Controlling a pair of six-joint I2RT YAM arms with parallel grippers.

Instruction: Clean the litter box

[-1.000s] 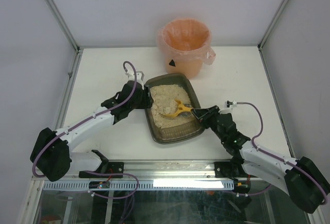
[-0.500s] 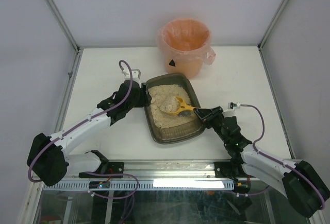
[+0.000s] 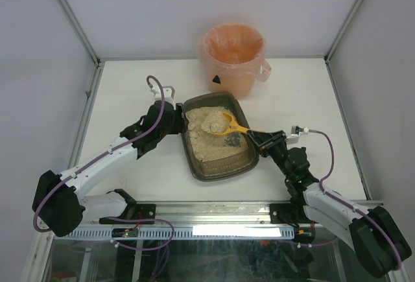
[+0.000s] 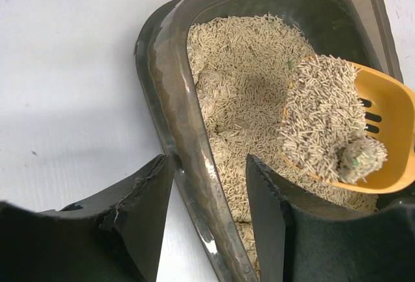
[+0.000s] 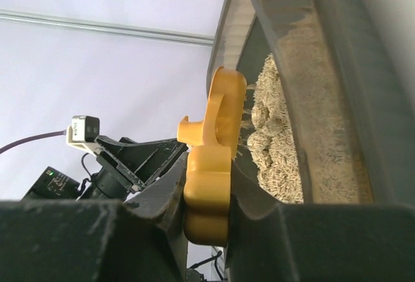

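The litter box (image 3: 221, 174) is a dark tray of beige litter at mid-table. My left gripper (image 3: 182, 120) straddles its left wall (image 4: 166, 100), one finger (image 4: 139, 211) outside and the other finger (image 4: 269, 214) over the litter, part open. On the right, my right gripper (image 3: 255, 139) is shut on the handle of a yellow slotted scoop (image 3: 231, 124). The scoop (image 4: 391, 133) hangs over the far half of the box, heaped with litter and a clump. In the right wrist view the handle (image 5: 207, 185) is pinched between the pads, with clumps (image 5: 266, 123) beyond it.
An orange-pink bag-lined bucket (image 3: 233, 54) stands just behind the box's far end. A dark patch (image 3: 230, 142) shows in the litter near the box's right side. Metal frame posts run along both sides of the white table (image 3: 130, 87).
The right gripper has carried the loaded scoop up and toward the far end of the box, leaving a dark patch in the litter. The left gripper has shifted slightly farther along the left wall.
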